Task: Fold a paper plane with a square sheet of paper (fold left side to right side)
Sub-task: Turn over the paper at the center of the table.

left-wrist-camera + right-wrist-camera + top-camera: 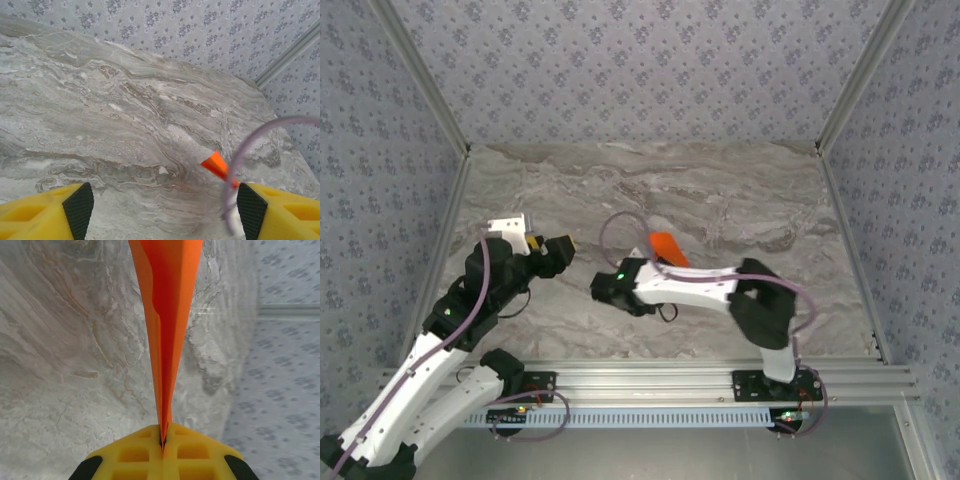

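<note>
The right gripper (162, 439) pinches the orange paper plane (167, 315) tight. The left gripper (160, 207) is wide open, holding nothing. A purple cable (239, 156) crosses in front of the plane.

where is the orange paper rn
The orange paper is pinched in the shut right gripper, near the middle of the marble table in the top view, to the right of the open left gripper.

Robot lab test cell: a marble-look table (720, 190) boxed in by wallpapered walls (640, 70), aluminium rail (660, 378) along its front.
</note>
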You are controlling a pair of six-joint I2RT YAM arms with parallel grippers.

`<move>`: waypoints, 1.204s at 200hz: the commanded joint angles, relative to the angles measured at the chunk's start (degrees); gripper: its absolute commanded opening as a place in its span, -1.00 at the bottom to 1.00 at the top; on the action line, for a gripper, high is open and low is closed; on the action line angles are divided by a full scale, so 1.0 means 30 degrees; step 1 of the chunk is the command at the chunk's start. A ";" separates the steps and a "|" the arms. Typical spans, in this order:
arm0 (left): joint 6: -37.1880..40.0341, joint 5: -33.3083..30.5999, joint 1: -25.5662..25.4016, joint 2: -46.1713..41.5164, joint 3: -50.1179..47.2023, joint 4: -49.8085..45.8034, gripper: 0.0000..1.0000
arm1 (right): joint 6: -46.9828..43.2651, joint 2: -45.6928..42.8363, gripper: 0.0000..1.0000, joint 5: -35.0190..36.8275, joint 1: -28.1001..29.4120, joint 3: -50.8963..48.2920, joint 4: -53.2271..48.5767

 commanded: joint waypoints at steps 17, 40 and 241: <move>0.0190 -0.0390 0.0111 -0.0204 -0.0108 -0.0238 0.57 | 0.0841 0.3928 -1.00 0.2526 0.0553 0.2117 -0.2657; 0.0177 -0.0318 0.0134 -0.0134 -0.0181 -0.0194 0.57 | 0.0031 0.5094 -0.99 0.1665 0.0699 0.2443 -0.1700; -0.5089 0.7925 -0.0471 0.8907 -0.4722 1.2072 0.56 | -0.3078 -1.6416 1.00 -1.8707 -0.6637 -1.2111 1.6211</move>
